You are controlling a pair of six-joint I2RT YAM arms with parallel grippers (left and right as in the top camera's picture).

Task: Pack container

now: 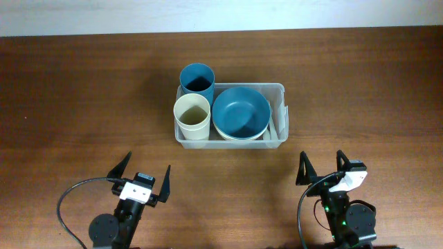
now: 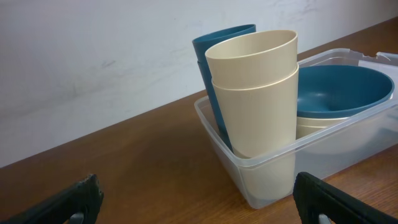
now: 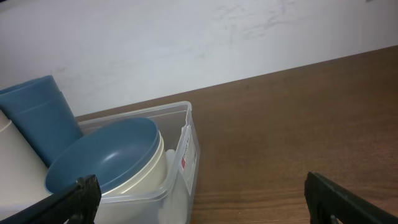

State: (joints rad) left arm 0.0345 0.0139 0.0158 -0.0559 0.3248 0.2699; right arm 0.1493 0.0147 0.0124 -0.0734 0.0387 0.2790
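Clear rimmed rectangular container (image 1: 232, 143) holds smooth tapered cream cup (image 1: 192, 116), blue cup (image 1: 197, 79), round blue bowl (image 1: 241, 111). Left gripper (image 1: 148, 161), right gripper (image 1: 320, 156): jaws apart.

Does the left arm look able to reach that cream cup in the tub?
Probably yes. The left fingers stand open, and only bare table lies between them and the cream cup, which stands upright in the near left corner of the container, rising above its rim.
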